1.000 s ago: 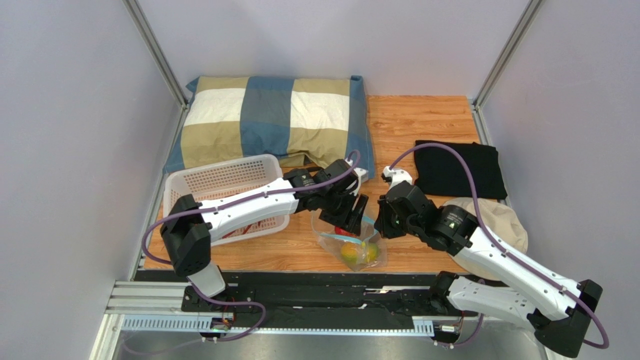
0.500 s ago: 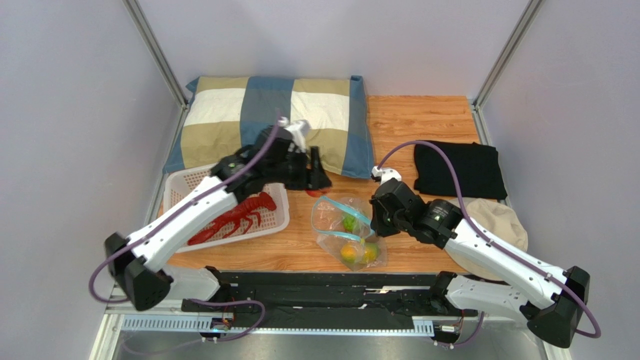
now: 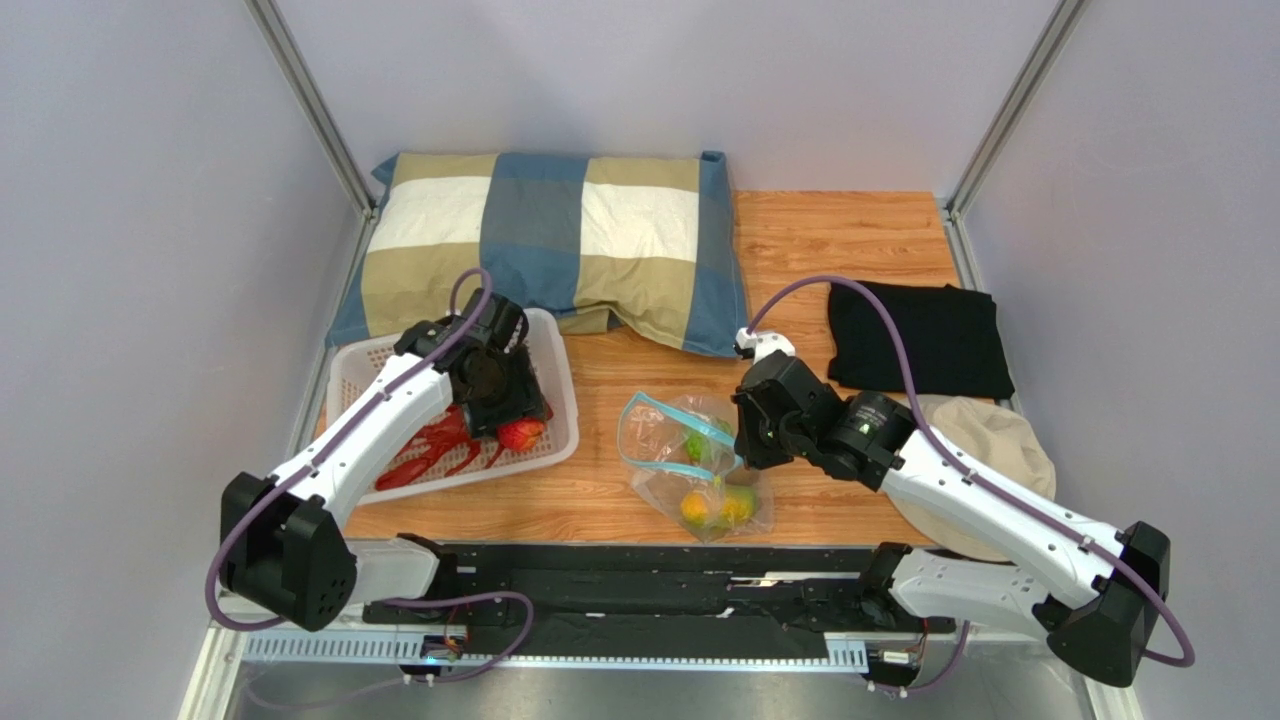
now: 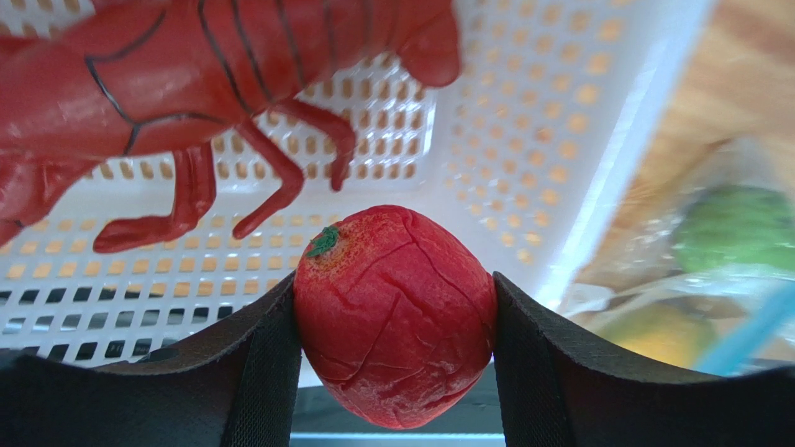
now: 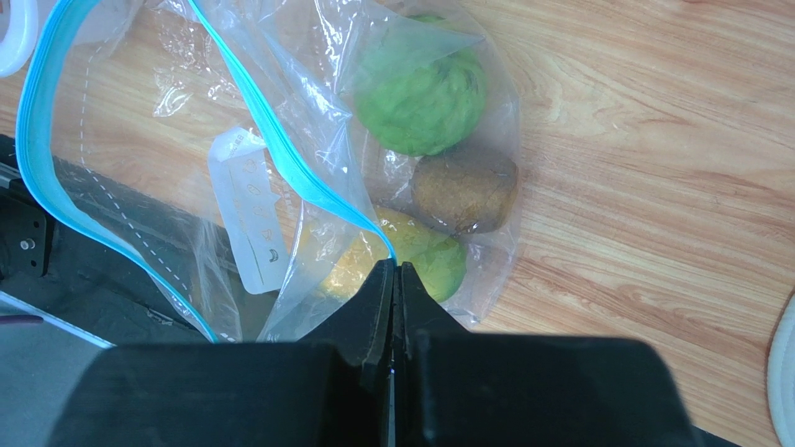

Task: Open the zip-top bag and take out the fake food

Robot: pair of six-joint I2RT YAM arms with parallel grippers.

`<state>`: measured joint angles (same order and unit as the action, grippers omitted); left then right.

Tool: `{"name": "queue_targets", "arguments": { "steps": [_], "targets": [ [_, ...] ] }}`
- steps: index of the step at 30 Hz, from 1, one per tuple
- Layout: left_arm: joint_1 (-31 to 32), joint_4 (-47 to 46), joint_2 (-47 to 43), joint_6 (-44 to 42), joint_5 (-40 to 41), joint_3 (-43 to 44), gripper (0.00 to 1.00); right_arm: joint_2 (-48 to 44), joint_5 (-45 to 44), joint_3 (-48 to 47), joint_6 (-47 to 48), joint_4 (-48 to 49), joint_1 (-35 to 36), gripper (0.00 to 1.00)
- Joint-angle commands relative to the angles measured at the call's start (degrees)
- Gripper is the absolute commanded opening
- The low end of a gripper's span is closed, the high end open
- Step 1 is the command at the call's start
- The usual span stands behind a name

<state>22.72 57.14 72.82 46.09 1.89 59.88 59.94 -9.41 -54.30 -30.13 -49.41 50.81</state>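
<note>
- Left fingers (image 4: 266, 372) are clamping the red tomato (image 4: 397, 317) from both sides. They are spread fairly wide to take its girth and are holding it over the white perforated basket (image 4: 560, 121), low centre of the left wrist view.
- The red lobster (image 4: 187, 65) is lying in the basket, across the upper left.
- Likely reason: the basket is serving as the drop point for removed food, so letting go looks like the step in hand.
- Right fingers (image 5: 373, 307) are pinching fully closed on the zip-top bag (image 5: 140, 186) at its blue zipper strip (image 5: 280, 149), bottom centre of the right wrist view.
- Judged purpose: anchoring the bag and keeping its mouth gaping for further reaches.
- The bag is lying on the desk (image 5: 653, 186), lower centre of the top view. It is holding the green leafy ball (image 5: 425, 98), the brownish piece (image 5: 464, 191) and the mango (image 5: 429, 256).
- Three items are waiting to come out.
</note>
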Motion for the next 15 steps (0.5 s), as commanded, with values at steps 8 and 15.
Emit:
{"name": "queue_targets", "arguments": {
  "steps": [8, 15],
  "targets": [
    [0.48, 2.09, -3.63, -4.25, 3.21, 2.17, 0.99, -0.88, 0.44, -2.47, -0.02, 1.95, -0.18, 0.0],
    [7.85, -25.46, -11.12, -4.43, -26.73, -0.54, 0.24, 0.87, 0.71, -7.04, 0.77, 2.3, -0.18, 0.0]
  ]
}}
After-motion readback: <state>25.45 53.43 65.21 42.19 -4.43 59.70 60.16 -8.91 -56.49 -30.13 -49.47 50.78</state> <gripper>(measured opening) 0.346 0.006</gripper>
